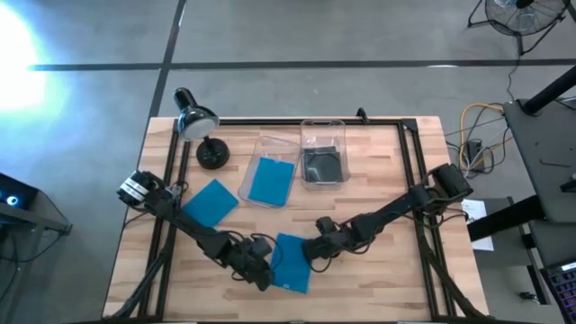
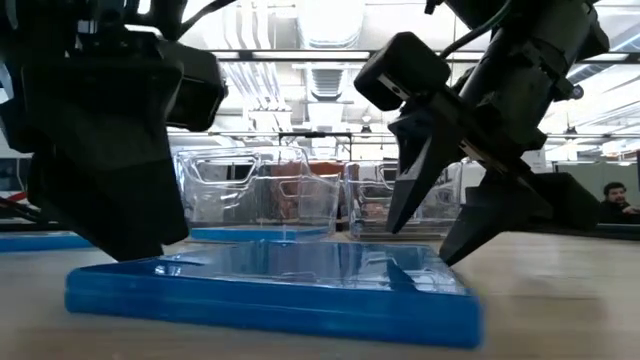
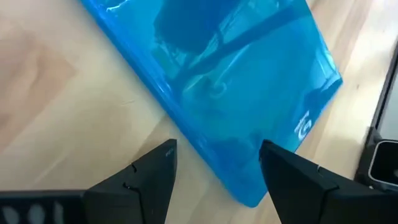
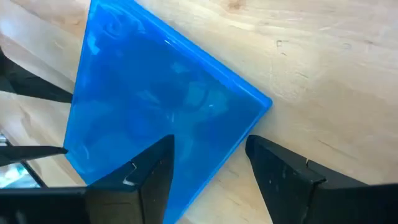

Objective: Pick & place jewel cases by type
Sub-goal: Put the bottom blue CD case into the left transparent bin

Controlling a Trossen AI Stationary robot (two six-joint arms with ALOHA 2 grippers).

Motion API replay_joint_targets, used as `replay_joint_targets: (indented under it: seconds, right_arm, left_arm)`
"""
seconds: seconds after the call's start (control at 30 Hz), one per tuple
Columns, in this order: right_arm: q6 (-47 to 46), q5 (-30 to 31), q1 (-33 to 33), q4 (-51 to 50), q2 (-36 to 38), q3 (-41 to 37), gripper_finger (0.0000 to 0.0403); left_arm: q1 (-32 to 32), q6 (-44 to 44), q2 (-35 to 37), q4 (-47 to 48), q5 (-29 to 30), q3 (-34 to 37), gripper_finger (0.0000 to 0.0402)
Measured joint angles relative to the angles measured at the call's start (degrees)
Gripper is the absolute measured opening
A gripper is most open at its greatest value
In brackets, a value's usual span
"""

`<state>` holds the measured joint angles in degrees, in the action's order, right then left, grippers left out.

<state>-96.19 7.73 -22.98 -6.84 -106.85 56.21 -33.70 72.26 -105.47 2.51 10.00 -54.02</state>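
A bright blue jewel case point(image 1: 290, 261) lies flat on the wood near the table's near edge, between both grippers. My left gripper point(image 1: 263, 273) stands open at its left side, with one edge of the case point(image 3: 230, 74) running between the fingers. My right gripper point(image 1: 315, 252) is open at its right side, one finger over the case point(image 4: 155, 106) and one over bare wood. A second blue case point(image 1: 211, 202) lies on the table to the left. A third blue case point(image 1: 270, 180) lies in a clear bin, and a dark grey case point(image 1: 322, 165) in the bin beside it. My left gripper point(image 3: 214, 168) straddles the case's edge point(image 3: 205, 146) from above, slanting; whether a finger touches it, I cannot tell. My right gripper point(image 4: 208, 162) straddles the opposite edge point(image 4: 239, 140) near a corner, coming down at a slant; in the low view its fingertips point(image 2: 450, 255) hover at the case's right end, contact unclear.
Two clear bins point(image 1: 324, 135) stand side by side at the table's far middle. A black desk lamp point(image 1: 200, 135) stands at the far left. Black rails point(image 1: 409, 180) run along the table's sides. Bare wood lies on the right half.
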Motion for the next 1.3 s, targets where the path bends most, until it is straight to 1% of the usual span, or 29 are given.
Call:
replay_joint_targets:
  seconds: [0.07, 0.2, 0.33, 0.4, 0.53, 0.67, 0.73, 0.83, 0.9, 0.97, 1.0, 1.1, 1.17, 1.23, 1.3]
  right_arm:
    - [1.3, 0.0, 0.0, -0.3, 0.0, -0.1, 0.0205]
    - [2.1, 0.0, 0.1, -0.3, 0.0, -0.1, 0.0205]
    - [2.5, 0.0, 0.1, 3.5, 0.0, -0.6, 0.0205]
    - [5.3, -0.3, 0.2, 9.4, -0.5, -0.6, 0.0206]
    - [12.5, -1.9, 0.2, 15.4, 0.7, -0.2, 0.0206]
    - [17.1, -2.3, 0.1, 15.0, 1.9, 0.6, 0.0206]
    - [17.5, -2.4, 0.3, 14.4, 2.3, 0.7, 0.0206]
    - [13.1, -3.8, 0.5, 13.6, 2.4, 0.6, 0.0201]
    - [11.2, -5.1, 0.6, 13.3, 1.9, 0.5, 0.0188]
    - [10.5, -6.8, 0.9, 12.9, 1.7, 0.4, 0.0164]
    - [10.3, -7.6, 1.1, 12.8, 1.7, 0.4, 0.0149]
    - [9.1, -7.2, 1.4, 12.7, 2.0, 0.0, 0.0096]
    - [7.1, -5.7, 1.5, 12.2, 2.6, -0.1, 0.006]
    - [6.0, -4.6, 1.4, 11.3, 4.1, -0.1, 0.0028]
    - [6.4, -4.0, 1.4, 11.0, 5.9, -0.1, 0.0015]
  left_arm:
    - [0.3, -0.2, -0.8, -0.8, -0.5, -0.4, 0.0213]
    - [1.4, -2.6, -1.7, -5.8, -1.0, -0.4, 0.0213]
    - [3.5, -5.6, -2.5, -8.7, -2.1, -0.3, 0.0213]
    - [4.2, -7.2, -2.7, -9.2, -2.8, -0.3, 0.0213]
    - [4.6, -10.0, -2.7, -8.7, -3.5, -0.3, 0.0213]
    - [4.6, -11.0, -2.8, -7.8, -3.7, -0.3, 0.0213]
    - [4.7, -11.0, -2.8, -7.6, -3.5, -0.3, 0.0213]
    - [4.7, -10.9, -2.5, -7.5, -1.8, -0.2, 0.0213]
    - [4.7, -11.2, -2.3, -7.1, 0.5, -0.2, 0.0213]
    - [4.7, -12.2, -1.9, -6.8, 3.1, -0.1, 0.0213]
    - [4.8, -12.5, -1.4, -6.4, 4.2, -0.1, 0.0213]
    - [5.0, -13.9, 0.5, -3.8, 6.4, 0.1, 0.0213]
    - [5.0, -14.1, 2.7, 0.6, 6.9, 0.2, 0.0214]
    - [4.5, -13.6, 5.7, 7.2, 8.1, 0.3, 0.0214]
    - [3.2, -12.2, 9.9, 14.1, 10.5, 0.3, 0.0214]
